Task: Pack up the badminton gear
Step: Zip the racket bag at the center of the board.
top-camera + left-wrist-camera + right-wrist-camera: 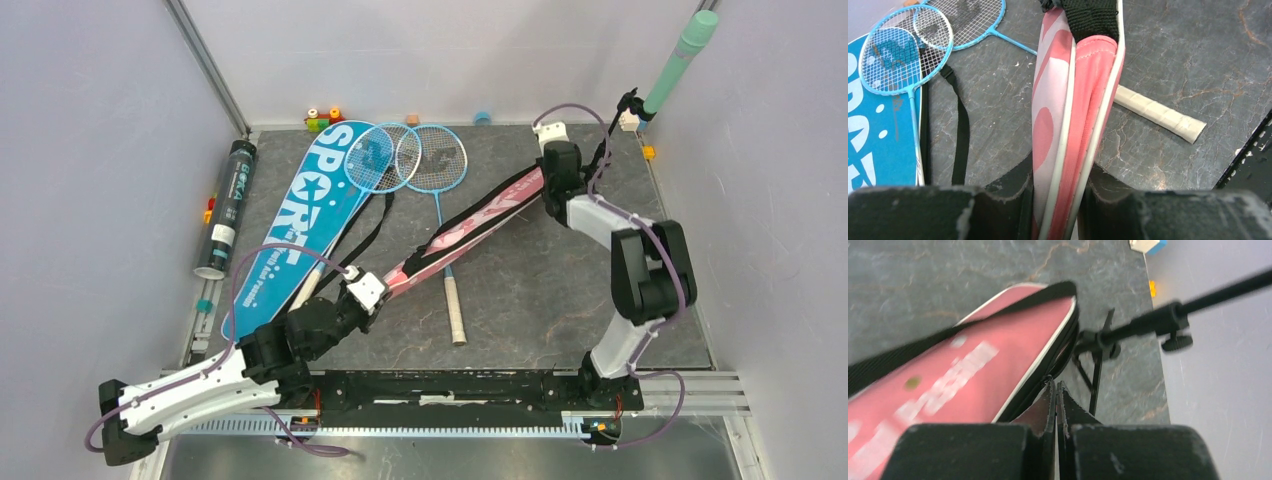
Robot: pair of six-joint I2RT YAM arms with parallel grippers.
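Note:
The pink racket bag (470,225) lies slantwise across the table, held at both ends. My left gripper (378,290) is shut on its wide near end, and the pink and white edges (1073,100) run up between the fingers (1003,200). My right gripper (548,188) is shut at the narrow far end (948,375), its tips (1056,385) pinched on a small dark zip tab at the bag's black edge. Two blue rackets (375,158) (432,158) lie by the blue bag (300,220). One white handle (1160,112) pokes out from under the pink bag. The dark tube (228,208) lies far left.
A small black tripod stand (1128,332) is just right of my right fingertips, near the table's right edge. A green cylinder (680,60) leans in the far right corner. Small toy blocks (322,118) line the back wall. A black strap (960,135) trails beside the blue bag.

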